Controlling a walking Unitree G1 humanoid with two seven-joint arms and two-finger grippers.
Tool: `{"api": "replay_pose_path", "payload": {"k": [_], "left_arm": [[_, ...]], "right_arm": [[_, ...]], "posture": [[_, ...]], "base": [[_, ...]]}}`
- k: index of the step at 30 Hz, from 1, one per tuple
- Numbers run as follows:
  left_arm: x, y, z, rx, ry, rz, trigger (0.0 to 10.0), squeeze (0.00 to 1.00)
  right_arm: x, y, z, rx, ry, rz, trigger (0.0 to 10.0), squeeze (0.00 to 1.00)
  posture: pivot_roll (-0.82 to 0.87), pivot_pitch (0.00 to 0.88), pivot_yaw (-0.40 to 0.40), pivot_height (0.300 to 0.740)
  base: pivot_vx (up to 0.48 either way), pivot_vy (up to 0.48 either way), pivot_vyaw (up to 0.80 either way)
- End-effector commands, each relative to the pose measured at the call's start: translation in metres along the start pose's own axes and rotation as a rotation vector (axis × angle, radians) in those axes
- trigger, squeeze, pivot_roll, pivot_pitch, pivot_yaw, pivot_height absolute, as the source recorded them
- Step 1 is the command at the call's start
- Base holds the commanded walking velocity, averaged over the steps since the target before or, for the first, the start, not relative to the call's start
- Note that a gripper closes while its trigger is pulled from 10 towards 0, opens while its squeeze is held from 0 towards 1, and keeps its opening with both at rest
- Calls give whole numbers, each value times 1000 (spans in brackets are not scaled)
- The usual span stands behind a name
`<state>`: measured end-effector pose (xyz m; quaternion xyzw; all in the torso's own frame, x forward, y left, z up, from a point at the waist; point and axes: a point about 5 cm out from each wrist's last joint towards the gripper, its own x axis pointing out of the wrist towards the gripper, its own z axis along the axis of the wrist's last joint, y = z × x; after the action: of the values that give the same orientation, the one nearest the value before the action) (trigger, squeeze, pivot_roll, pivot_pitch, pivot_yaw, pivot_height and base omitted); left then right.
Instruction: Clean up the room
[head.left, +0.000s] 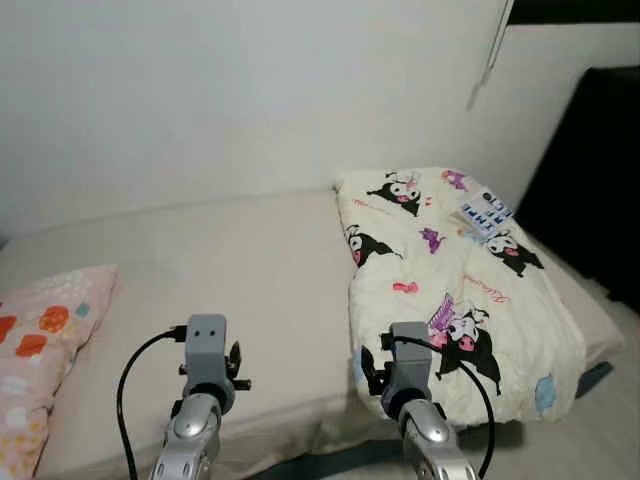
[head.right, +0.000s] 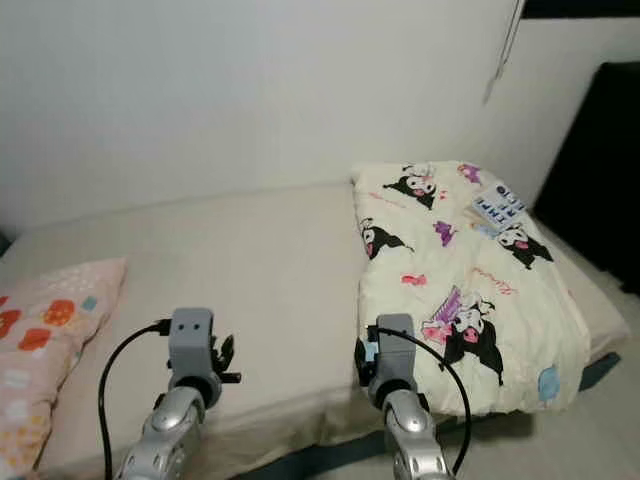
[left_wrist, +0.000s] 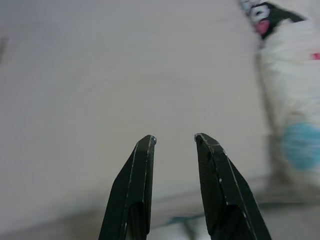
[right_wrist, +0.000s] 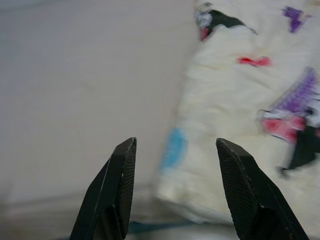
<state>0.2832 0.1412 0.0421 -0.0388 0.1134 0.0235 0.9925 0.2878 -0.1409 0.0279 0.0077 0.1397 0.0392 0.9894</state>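
You're looking at a home bedroom: a low bed (head.left: 250, 270) against a plain white wall (head.left: 250, 90), a cartoon-print quilt (head.left: 450, 290) at 3 o'clock, a patterned pink pillow (head.left: 40, 350) at 9 o'clock.

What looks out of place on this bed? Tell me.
The cartoon-print blanket lies bunched on the mattress's right half, its corner drooping over the front edge. A small blue-and-white book sits on the blanket's far end.

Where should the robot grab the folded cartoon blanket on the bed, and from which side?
Probably the blanket's near corner by the bed's front edge. It hangs thick and folded there, directly ahead of the open right gripper. Come in level from the front, so one finger can slide under the fold.
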Motion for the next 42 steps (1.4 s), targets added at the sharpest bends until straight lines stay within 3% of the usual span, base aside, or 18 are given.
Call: {"api": "replay_pose_path", "payload": {"k": [1, 23, 42], "left_arm": [[0, 2, 0, 12, 5, 3, 10000, 0], [-2, 4, 0, 23, 9, 0, 10000, 0], [5, 1, 8, -7, 13, 15, 10000, 0]], "right_arm": [[0, 1, -1, 2, 2, -2, 10000, 0], [-1, 3, -3, 10, 6, -3, 10000, 0], [3, 2, 0, 46, 9, -12, 10000, 0]], "posture": [[-19, 64, -15, 740], [-12, 69, -7, 740], [-8, 70, -5, 740]], "base": [[0, -386, 0], [0, -386, 0], [0, 0, 0]]}}
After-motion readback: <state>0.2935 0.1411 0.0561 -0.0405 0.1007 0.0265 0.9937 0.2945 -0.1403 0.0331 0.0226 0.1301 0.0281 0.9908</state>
